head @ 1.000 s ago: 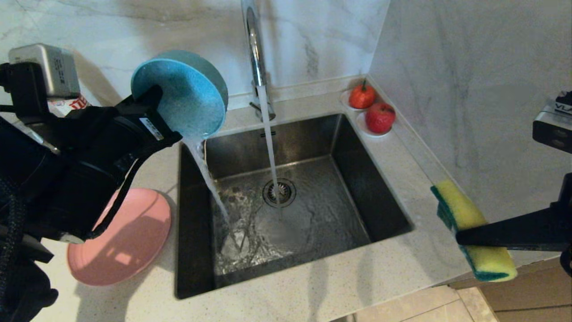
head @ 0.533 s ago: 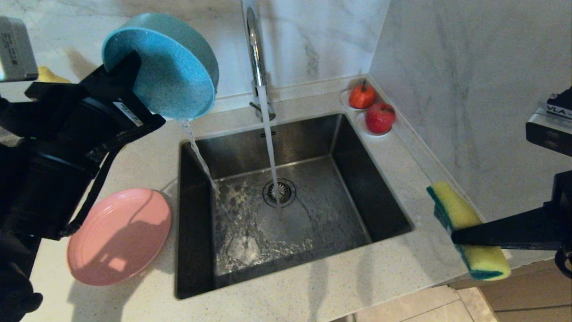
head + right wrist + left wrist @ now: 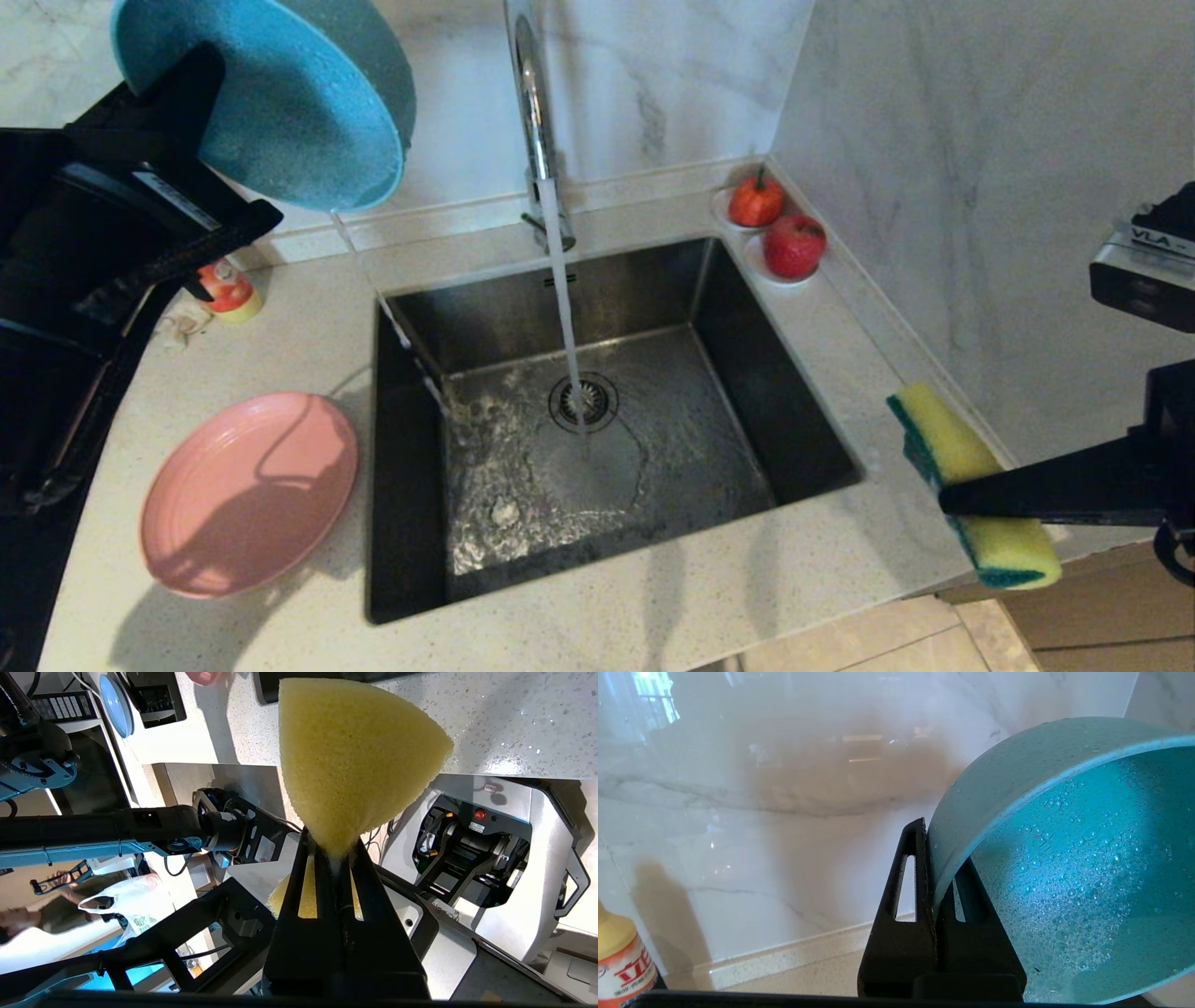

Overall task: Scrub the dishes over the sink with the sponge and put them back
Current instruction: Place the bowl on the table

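Two dishes in play, judged roughly mid-task: the teal bowl (image 3: 280,103) looks wet and rinsed, beaded with droplets inside in the left wrist view, while the pink plate (image 3: 247,493) lies flat on the counter (image 3: 653,616) beside the sink's left edge, untouched by either arm. Likely left: set the bowl down, scrub and rinse the plate, put it back.

Nearest, at the front right corner, the right gripper (image 3: 952,499) is clamped on the sponge (image 3: 971,485), squeezing its waist; yellow foam bulges either side, green layer facing the sink. It hangs just off the counter's right edge, away from the basin, gripper slanting down.

Mid-scene, the sink (image 3: 794,448) has the tap (image 3: 527,93) running onto the drain strainer (image 3: 583,401).

Farther, up left, the left gripper (image 3: 201,121) pinches the bowl's rim (image 3: 931,877), fingers shut on the wall. Bowl is held high, tipped on edge, over the counter behind the sink's left rear corner; a thin trickle falls from it toward the sink's left edge. A small bottle (image 3: 224,287) stands by the backsplash below it.
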Controlling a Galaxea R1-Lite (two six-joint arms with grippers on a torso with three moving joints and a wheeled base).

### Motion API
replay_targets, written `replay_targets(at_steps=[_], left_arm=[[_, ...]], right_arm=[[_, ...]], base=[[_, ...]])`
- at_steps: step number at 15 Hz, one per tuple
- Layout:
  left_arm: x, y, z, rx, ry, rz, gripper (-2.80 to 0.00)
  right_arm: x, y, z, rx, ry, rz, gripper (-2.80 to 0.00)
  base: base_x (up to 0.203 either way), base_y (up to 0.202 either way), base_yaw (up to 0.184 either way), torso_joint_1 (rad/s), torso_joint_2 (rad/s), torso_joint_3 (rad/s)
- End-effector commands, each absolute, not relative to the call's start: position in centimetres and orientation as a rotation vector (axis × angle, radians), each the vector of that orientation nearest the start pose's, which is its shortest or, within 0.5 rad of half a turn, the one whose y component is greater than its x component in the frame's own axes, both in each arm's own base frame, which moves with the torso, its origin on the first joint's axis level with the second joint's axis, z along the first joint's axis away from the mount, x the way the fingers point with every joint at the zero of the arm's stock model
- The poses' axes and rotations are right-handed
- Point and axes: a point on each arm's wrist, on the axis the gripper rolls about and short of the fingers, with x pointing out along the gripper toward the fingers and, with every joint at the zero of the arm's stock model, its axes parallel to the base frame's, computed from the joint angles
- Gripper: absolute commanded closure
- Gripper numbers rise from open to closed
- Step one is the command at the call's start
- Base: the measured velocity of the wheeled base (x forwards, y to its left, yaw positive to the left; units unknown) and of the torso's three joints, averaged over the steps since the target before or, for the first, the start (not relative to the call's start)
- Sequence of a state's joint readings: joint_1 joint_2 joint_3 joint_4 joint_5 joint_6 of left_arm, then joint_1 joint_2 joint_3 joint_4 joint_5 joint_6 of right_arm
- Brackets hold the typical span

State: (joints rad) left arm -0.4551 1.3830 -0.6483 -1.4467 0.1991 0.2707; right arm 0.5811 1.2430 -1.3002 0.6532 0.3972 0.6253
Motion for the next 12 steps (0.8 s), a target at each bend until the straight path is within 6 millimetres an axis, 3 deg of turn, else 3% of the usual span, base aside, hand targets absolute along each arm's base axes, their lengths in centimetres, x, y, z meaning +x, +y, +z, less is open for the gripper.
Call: replay_targets(at_steps=[1, 8, 12], left_arm=[[18.0, -8.3, 30.3, 0.023, -0.709, -0.141, 0.00], [18.3, -8.3, 29.5, -0.005, -0.595, -0.125, 0.00], [19.7, -8.8, 27.0, 0.023, -0.257, -0.099, 0.00]], right_arm=[[12.5, 9.3, 31.3, 0.503, 0.892, 0.723, 0.00], [12.0, 8.9, 31.1, 0.503, 0.891, 0.723, 0.00], [11.7, 8.7, 30.3, 0.499, 0.906, 0.715, 0.00]], base=[[0.000, 0.000, 0.000, 0.000, 0.00, 0.000], [0.000, 0.000, 0.000, 0.000, 0.00, 0.000], [0.000, 0.000, 0.000, 0.000, 0.00, 0.000]])
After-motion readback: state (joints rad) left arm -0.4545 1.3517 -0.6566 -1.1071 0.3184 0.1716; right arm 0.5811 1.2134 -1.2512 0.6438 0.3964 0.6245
